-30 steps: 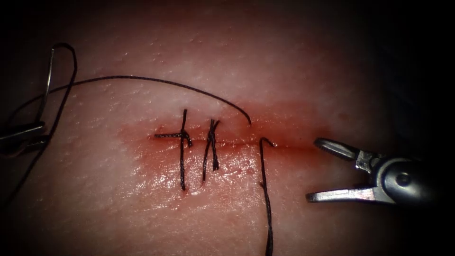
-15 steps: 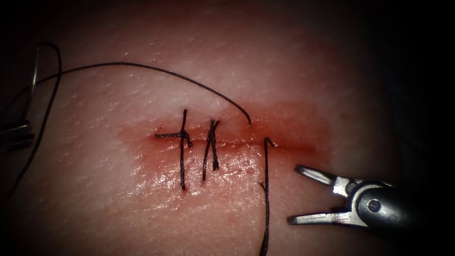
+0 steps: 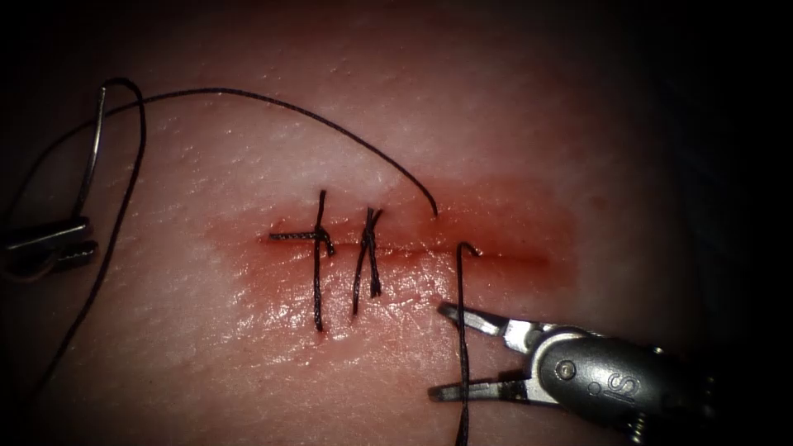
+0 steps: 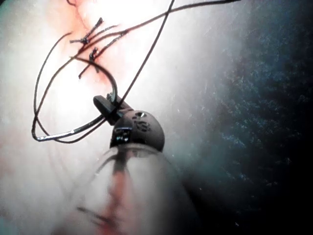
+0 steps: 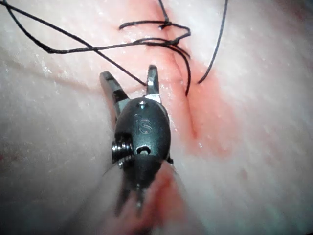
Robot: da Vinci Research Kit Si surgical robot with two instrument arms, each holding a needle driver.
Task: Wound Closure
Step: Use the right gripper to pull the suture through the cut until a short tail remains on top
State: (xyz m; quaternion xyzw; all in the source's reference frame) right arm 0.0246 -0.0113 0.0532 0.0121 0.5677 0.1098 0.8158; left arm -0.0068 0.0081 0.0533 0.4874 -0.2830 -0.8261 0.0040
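My left tool [image 3: 73, 235] sits far left of the cut [image 3: 512, 258], shut on the curved needle [image 3: 92, 149]. The needle is out of the tissue [image 3: 537, 124]; the left wrist view shows it [image 4: 73, 132] gripped near its middle by that tool [image 4: 105, 104]. Black thread [image 3: 273, 103] arcs from the needle to a bite near the cut's right part. Its free tail [image 3: 462, 289] comes out below the cut and runs toward the picture's bottom edge. My right tool [image 3: 438, 351] is open, with one jaw on each side of that tail. In the right wrist view it [image 5: 128, 73] stands open with thread crossing between the jaws.
Two tied stitches [image 3: 318, 248] [image 3: 368, 256] cross the left half of the cut. Red fluid [image 3: 273, 297] wets the tissue around them. A thread loop [image 3: 124, 206] hangs by the left tool.
The right tool has moved down and to the left, staying open, until its jaws straddle the thread tail. The left tool drifted left with the needle, then came back right.
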